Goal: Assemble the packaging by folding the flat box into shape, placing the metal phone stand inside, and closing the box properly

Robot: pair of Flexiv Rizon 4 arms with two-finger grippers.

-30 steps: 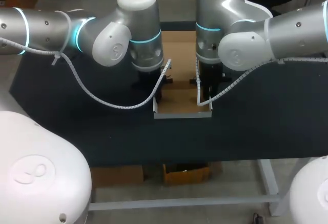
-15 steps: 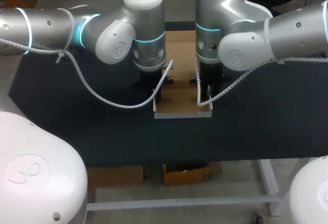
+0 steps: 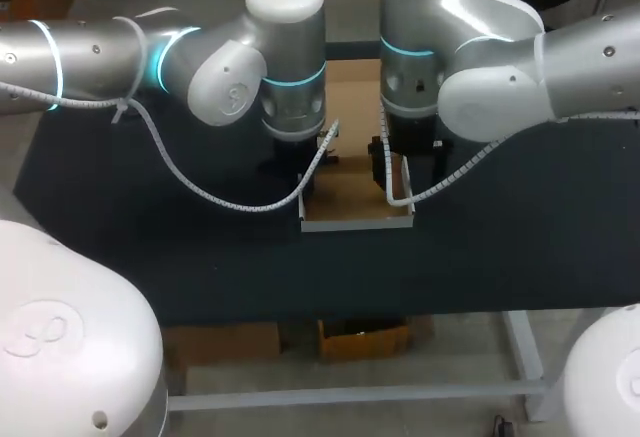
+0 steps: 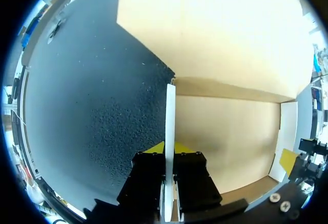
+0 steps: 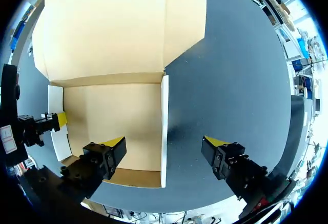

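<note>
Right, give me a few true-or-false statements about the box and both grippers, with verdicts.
The left gripper is shut on the left side wall of the brown cardboard box. True.
The right gripper is shut on the box's right side wall. False: its fingers stand wide apart, one inside the box, one over the black table mat, neither touching the wall.
A metal phone stand lies in the box. False: the box's floor is bare.
The box's large lid flap is open, not folded over the box. True.

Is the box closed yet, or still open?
Open. The lid flap lies spread behind the box; left wall and right wall stand upright.
</note>
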